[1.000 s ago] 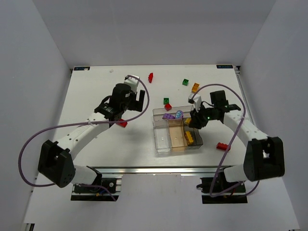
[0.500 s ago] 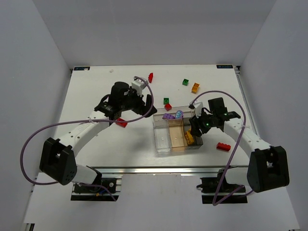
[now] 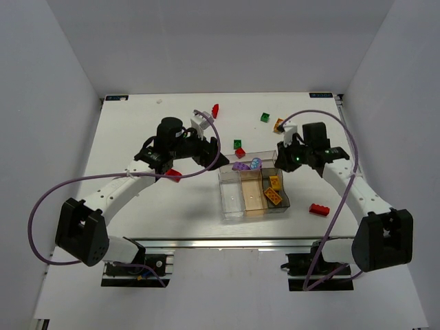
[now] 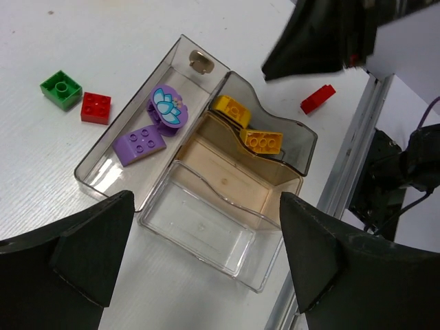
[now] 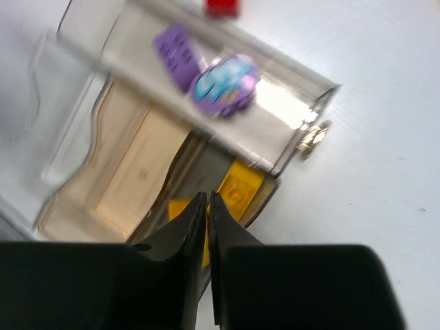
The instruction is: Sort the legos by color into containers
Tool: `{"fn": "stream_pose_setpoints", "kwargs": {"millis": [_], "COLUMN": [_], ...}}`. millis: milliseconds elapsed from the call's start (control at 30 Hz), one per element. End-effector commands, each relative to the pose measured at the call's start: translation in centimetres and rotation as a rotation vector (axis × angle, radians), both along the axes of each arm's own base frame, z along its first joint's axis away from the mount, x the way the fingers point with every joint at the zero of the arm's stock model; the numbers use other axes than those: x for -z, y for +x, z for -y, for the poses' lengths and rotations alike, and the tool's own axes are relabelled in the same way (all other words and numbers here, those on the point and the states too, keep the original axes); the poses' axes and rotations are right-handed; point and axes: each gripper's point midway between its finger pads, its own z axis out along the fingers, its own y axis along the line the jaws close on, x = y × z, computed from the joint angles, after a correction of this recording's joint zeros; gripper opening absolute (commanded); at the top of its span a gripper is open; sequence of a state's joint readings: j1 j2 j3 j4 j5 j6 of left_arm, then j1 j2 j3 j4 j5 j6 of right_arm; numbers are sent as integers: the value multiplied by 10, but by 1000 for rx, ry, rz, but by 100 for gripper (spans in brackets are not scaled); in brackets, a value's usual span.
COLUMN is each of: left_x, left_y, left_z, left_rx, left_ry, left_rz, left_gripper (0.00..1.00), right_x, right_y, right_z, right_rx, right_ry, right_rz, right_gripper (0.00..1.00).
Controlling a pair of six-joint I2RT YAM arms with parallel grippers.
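clear plastic tray [image 3: 232,201] at the centre of the desk [image 3: 137,124], with two yellow bricks [image 4: 261,141] lying in its smoky end compartment and two lilac pieces [image 4: 139,146] in its wide one. the right pincer [image 5: 207,199] hovers above the smoky compartment, fingers drawn almost together on nothing. the left pincer [image 3: 207,152] hangs by the tray's far left corner, fingers spread wide and empty. a red brick [image 4: 95,108] and a green brick [image 4: 60,89] sit just outside the wide compartment; another red brick [image 3: 318,209] lies right of the tray.
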State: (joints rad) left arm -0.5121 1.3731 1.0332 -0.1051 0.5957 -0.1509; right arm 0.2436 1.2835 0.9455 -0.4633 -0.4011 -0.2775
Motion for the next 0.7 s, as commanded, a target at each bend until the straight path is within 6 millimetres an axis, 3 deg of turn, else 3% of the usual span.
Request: {"fn": "stream_pose_setpoints", "kwargs": {"millis": [0, 33, 67, 100, 133, 167, 200, 233, 267, 300, 333, 367, 400, 433, 500, 667], "left_x": [-12, -13, -14, -15, -15, -16, -15, -17, -16, -16, -15, -14, -14, -14, -14, -15], "left_y": [-8, -7, -7, -7, -6, -6, -5, -5, -4, -3, -3, 0, 1, 2, 3, 3], "left_z": [4, 3, 3, 2, 2, 1, 0, 0, -1, -2, -3, -4, -6, -7, -9, -10], "left_rx": [52, 45, 43, 40, 35, 28, 24, 17, 12, 9, 5, -11, -19, -22, -38, -40], "left_ry": [-41, -39, -40, -39, -38, -36, -34, -34, -29, -25, -19, -9, -3, 4, 15, 22], "left_rz": [18, 23, 28, 30, 35, 37, 37, 45, 46, 50, 51, 51, 53, 63, 69, 75], "left_gripper": [95, 95, 95, 95, 95, 95, 94, 95, 95, 96, 96, 96, 96, 96, 96, 96], "right_x": [-39, -49, -43, -54, -58, -28, -50, -46, -16, -25, -22, 1, 3, -6, 18, 36], "right_y": [59, 85, 99, 118, 131, 141, 162, 169, 173, 188, 197, 203, 209, 223, 231, 258], "right_z": [13, 31, 39, 46, 49, 52, 49, 44, 42, 39, 42, 45, 47, 52, 58, 67], "right_rx": [245, 405, 455, 499, 553, 597, 618, 606, 614, 645, 683, 735, 775, 822, 883, 980], "right_ry": [40, 25, 6, -1, 19, -22, 1, 3, -38, 1, -17, -45, -57, -63, -102, -111], "right_rz": [103, 167, 169, 214, 211, 114, 135, 95, 4, 7, 13, -39, -45, -8, -49, -50], "right_gripper": [8, 8, 12, 27, 32, 38, 52, 55, 58, 65, 69, 72, 72, 73, 75, 83]}}
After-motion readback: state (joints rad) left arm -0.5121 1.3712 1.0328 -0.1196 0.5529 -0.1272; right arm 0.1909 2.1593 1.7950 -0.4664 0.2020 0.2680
